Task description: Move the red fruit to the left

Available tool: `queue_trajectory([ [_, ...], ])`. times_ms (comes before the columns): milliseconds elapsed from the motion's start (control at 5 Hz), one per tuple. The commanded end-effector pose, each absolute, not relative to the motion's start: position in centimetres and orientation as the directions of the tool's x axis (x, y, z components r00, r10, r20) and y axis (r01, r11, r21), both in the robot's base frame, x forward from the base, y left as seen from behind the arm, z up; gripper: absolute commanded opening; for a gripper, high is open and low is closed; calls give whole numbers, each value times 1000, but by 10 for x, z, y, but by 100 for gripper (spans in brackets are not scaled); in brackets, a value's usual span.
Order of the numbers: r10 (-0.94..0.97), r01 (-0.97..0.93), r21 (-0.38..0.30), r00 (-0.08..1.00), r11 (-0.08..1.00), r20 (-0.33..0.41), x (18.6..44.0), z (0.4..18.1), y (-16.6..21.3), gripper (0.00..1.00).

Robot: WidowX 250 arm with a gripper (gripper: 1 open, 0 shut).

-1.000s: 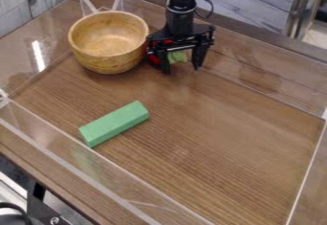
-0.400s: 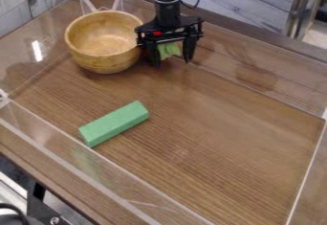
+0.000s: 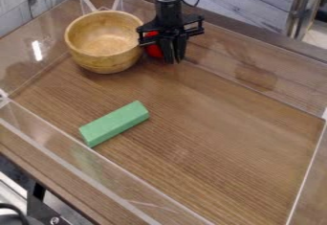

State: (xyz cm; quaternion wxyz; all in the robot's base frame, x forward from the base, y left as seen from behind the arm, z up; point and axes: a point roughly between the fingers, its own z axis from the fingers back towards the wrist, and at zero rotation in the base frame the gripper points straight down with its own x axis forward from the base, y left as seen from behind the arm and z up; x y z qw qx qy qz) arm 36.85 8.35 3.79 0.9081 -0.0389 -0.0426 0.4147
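Note:
The red fruit [image 3: 156, 48] sits on the table just right of the wooden bowl [image 3: 106, 41], only a sliver of red showing beside the fingers. My gripper [image 3: 173, 50] points straight down over it, and its black fingers have closed together around the fruit. Most of the fruit, including its leafy cap, is hidden behind the fingers.
A flat green block [image 3: 114, 123] lies on the wood table toward the front left. Clear acrylic walls [image 3: 52, 133] border the table on all sides. The bowl stands right next to the gripper on its left.
The gripper shifted slightly up-left in the picture toward the bowl, then its fingers closed from wide open onto the red fruit.

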Motion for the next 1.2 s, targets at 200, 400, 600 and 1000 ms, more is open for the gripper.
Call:
queue_trajectory([
  [200,791,-779,-137,608,612,71,366,56,96,100],
  [400,782,-772,-132,619,622,70,364,63,93,100],
  [600,797,-786,-132,601,604,66,363,67,100,100],
  [1000,780,-768,-149,624,623,47,359,82,110,100],
])
